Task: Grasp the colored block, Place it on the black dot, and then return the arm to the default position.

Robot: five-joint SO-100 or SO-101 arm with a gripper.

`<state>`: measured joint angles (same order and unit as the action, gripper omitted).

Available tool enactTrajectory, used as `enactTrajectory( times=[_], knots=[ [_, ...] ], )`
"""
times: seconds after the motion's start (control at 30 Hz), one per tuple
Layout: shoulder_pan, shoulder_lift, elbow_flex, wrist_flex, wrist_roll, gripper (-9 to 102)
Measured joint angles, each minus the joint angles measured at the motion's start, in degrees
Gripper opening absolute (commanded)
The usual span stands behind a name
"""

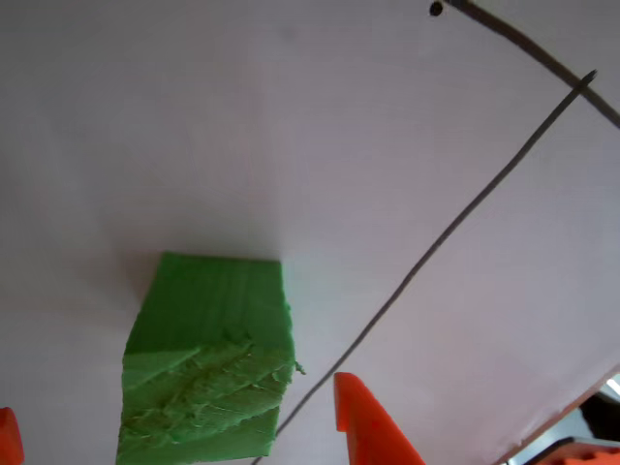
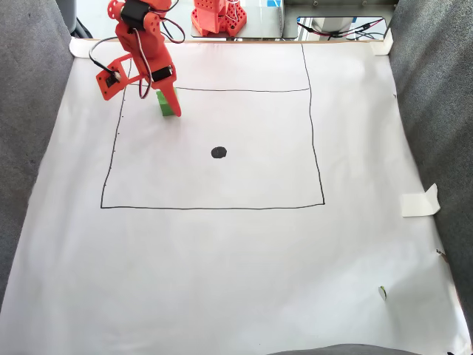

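Note:
The colored block [image 1: 208, 363] is a bright green foam cube with its ragged face toward the camera in the other view. It rests on the white paper. The arm's orange gripper [image 1: 172, 397] is open and straddles it: one fingertip [image 1: 366, 426] stands right of the block and the other shows at the lower left edge, with gaps on both sides. In the fixed view the arm [image 2: 144, 44] reaches down at the upper left, its gripper [image 2: 170, 108] over the block [image 2: 161, 103]. The black dot [image 2: 219, 152] lies on the paper, down and to the right of the block.
A thin drawn square [image 2: 310, 133] frames the work area on the white paper [image 2: 236, 259]; the block sits in its upper left corner. Grey fabric [image 2: 436, 89] flanks both sides. Another orange device [image 2: 218, 16] and cables stand at the back edge. Tape [image 2: 420, 201] sticks at the right.

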<state>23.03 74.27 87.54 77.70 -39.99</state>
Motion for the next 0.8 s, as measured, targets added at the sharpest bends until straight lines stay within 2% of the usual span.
enactTrajectory(
  times=[0.47,0.8],
  knots=[
    [0.0,-1.6,0.0,-1.1,0.0,39],
    [0.0,-2.2,0.0,-1.8,0.7,24]
  ],
)
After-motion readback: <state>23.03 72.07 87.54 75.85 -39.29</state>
